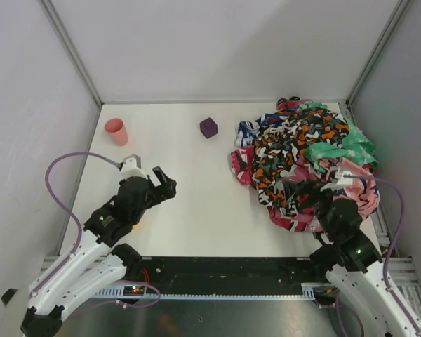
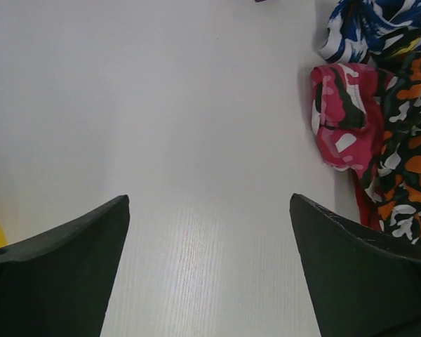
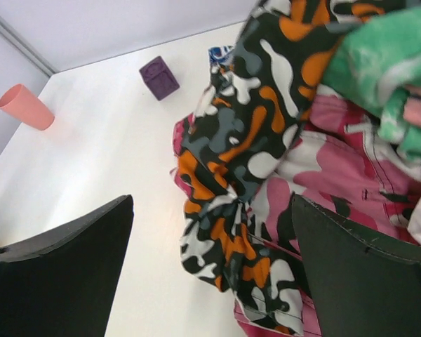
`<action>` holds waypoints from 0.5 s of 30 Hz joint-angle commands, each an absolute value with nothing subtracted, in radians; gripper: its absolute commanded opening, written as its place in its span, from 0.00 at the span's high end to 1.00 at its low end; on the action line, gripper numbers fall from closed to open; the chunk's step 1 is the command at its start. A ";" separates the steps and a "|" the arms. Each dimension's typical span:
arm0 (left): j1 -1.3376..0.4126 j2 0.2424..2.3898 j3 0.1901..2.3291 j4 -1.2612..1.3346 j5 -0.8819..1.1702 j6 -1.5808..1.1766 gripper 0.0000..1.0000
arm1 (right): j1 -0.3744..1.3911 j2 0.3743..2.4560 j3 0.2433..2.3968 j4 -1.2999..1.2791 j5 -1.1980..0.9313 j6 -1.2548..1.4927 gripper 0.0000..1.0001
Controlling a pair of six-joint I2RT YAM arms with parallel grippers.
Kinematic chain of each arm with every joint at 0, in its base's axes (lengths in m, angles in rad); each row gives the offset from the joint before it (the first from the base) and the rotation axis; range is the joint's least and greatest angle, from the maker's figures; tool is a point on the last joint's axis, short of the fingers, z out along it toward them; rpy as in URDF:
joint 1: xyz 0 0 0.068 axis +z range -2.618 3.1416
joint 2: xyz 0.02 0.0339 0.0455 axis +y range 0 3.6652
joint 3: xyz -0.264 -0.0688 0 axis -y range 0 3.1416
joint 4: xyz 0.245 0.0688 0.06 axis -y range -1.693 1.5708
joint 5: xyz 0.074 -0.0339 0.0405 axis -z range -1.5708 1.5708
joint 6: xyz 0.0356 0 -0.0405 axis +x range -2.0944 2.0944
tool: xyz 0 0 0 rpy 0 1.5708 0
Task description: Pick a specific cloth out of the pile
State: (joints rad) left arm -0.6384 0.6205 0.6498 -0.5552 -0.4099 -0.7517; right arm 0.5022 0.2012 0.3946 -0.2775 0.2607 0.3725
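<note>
Both wide open: L tool point(image 1: 165, 181) over table point(image 1: 196, 210), R tool point(image 1: 314, 194) at pile point(image 1: 295, 147).

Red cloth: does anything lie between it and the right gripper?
Yes. The red cloth shows only as a thin edge at the left side of the pile, under the orange-black-white cloth. That and the pink camouflage cloth lie beneath the open right gripper.

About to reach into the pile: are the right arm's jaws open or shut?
Open. The right wrist view shows its fingers standing wide apart, with the pile ahead of them and nothing gripped.
</note>
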 commanded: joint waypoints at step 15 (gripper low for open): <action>-0.639 0.704 0.648 -0.537 -0.492 -0.739 0.00 | 0.645 1.401 1.007 -0.505 0.455 0.312 0.01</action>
State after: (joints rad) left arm -0.6384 0.7189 0.6502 -0.5556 -0.4397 -0.7506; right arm 0.6552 1.2472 0.9272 -0.4587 0.3939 0.3565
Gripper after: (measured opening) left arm 0.995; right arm 0.993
